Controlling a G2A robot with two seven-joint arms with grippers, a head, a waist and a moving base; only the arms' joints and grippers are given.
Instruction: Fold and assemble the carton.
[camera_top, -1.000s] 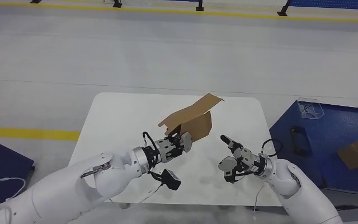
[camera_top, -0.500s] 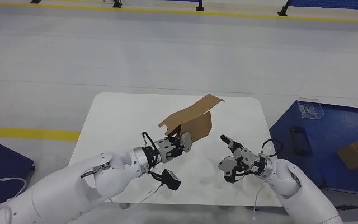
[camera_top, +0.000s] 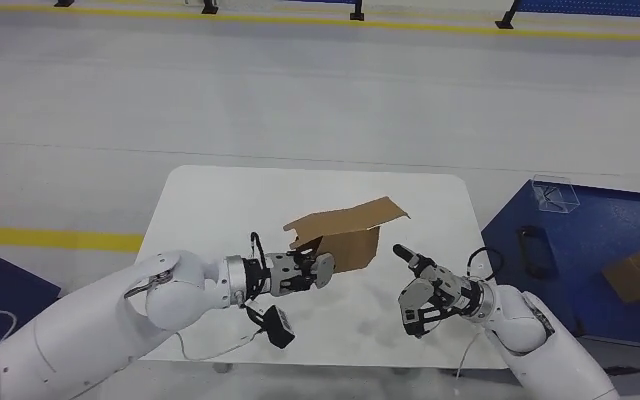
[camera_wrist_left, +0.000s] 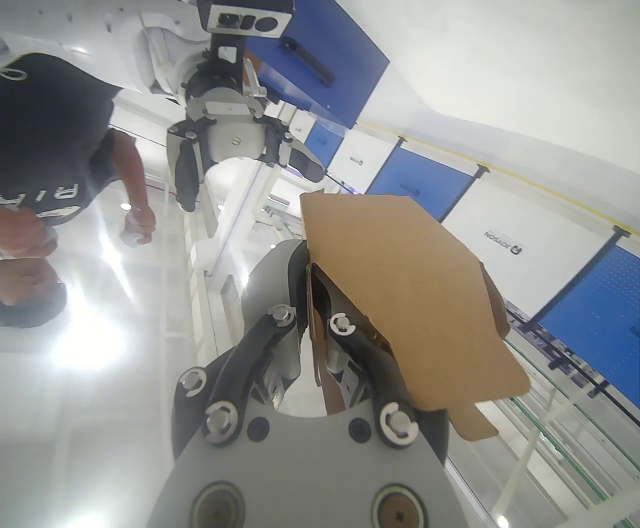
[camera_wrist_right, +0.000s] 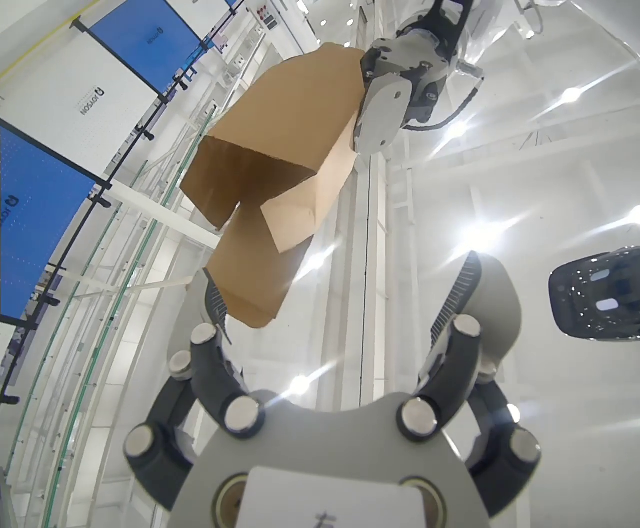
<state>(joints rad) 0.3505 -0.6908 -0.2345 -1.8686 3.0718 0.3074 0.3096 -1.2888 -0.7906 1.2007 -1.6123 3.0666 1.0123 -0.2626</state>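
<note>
The left gripper (camera_top: 312, 268) is clamping one wall of the brown cardboard carton (camera_top: 345, 232), holding it over the middle of the white table (camera_top: 210, 210). The right gripper (camera_top: 410, 288) is hovering near the carton, its fingers standing apart. A blue container (camera_top: 575, 270) is standing beside the table, carrying a small clear box (camera_top: 553, 192). The right wrist view is showing the carton's open end with loose flaps; the left wrist view is showing fingers pinching the wall.
</note>
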